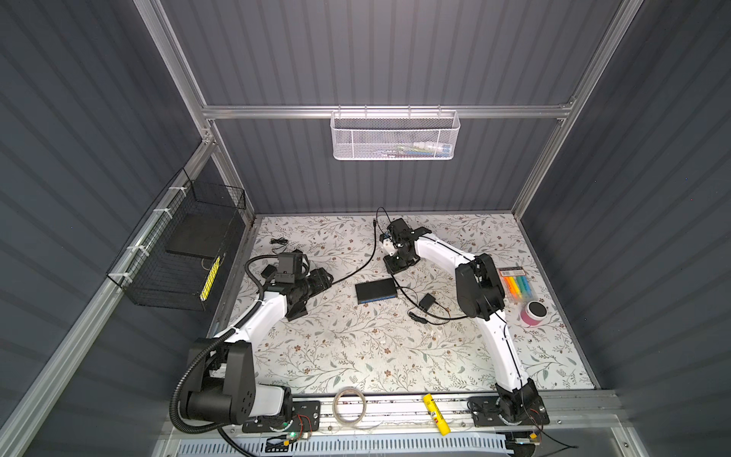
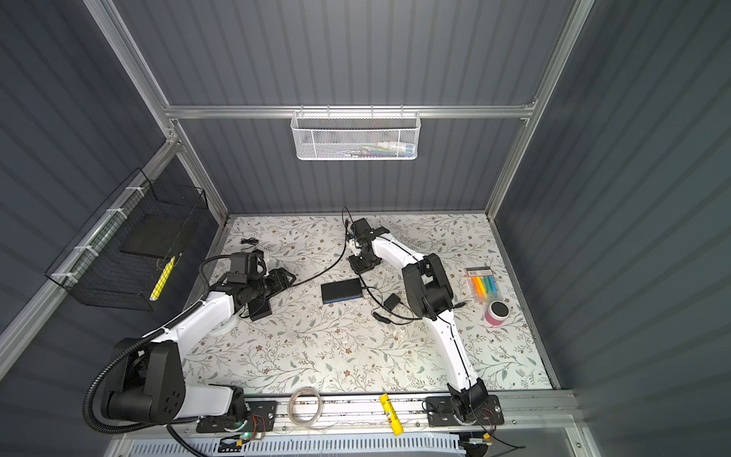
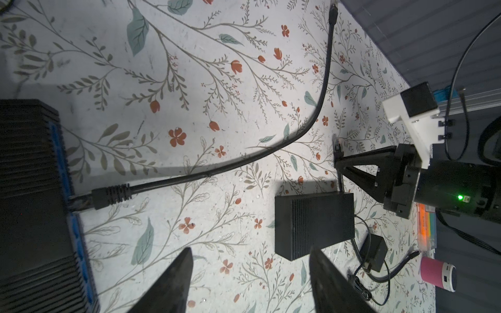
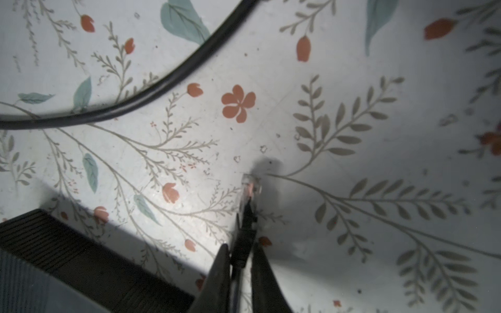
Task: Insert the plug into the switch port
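Observation:
A black switch (image 1: 375, 291) with a blue port face lies mid-table in both top views (image 2: 341, 291). My right gripper (image 1: 392, 268) stands just behind it, tips down at the table. It is shut on the black boot of a clear-tipped plug (image 4: 250, 187), whose tip touches or nearly touches the cloth. The left wrist view shows the same plug (image 3: 337, 143) behind the switch (image 3: 314, 222). My left gripper (image 3: 249, 250) is open and empty, pointing toward the switch from the left (image 1: 326, 281).
A second black switch (image 3: 27, 203) sits beside the left arm (image 1: 296, 310) with a thick black cable (image 3: 111, 195) plugged in. A power adapter (image 1: 427, 301), pink speaker (image 1: 533, 313) and marker pack (image 1: 518, 287) lie right. Tape roll (image 1: 350, 405) and yellow stick (image 1: 436, 413) rest on the front rail.

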Action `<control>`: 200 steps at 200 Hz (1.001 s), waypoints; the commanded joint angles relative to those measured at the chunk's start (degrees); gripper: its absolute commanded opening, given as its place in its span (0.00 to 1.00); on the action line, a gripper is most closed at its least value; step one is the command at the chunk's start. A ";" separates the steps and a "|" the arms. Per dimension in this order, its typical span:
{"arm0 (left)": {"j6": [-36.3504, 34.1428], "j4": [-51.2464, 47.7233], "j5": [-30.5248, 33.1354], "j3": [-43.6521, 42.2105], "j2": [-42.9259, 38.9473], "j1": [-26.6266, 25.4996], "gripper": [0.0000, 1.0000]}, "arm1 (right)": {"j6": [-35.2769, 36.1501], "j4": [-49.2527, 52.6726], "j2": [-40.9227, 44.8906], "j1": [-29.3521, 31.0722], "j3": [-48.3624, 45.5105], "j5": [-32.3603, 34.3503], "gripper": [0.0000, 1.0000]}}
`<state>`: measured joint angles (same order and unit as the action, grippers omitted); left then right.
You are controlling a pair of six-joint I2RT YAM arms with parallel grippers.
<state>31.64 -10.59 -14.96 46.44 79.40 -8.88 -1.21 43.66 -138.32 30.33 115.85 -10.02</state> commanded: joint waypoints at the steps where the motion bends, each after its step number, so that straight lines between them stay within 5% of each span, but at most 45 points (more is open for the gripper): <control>1: -1.21 0.86 -1.56 -0.48 1.27 0.36 0.67 | 0.25 3.51 2.30 -1.21 1.50 1.12 0.08; 96: -1.23 4.44 -3.32 -2.93 0.70 0.36 0.67 | -5.23 4.70 24.22 -6.48 10.36 -6.82 0.01; 159: -1.58 4.62 -3.45 -3.62 -1.26 0.36 0.67 | -14.93 -1.16 33.52 -8.76 11.63 -20.57 0.01; 200: -1.93 4.95 -3.49 -3.50 -1.28 0.36 0.67 | -23.39 -7.01 41.04 -11.06 8.14 -22.29 0.01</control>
<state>31.38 -6.26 -17.50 43.31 79.29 -8.88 -17.69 42.06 -103.61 20.84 125.75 -29.63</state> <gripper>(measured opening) 0.665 0.077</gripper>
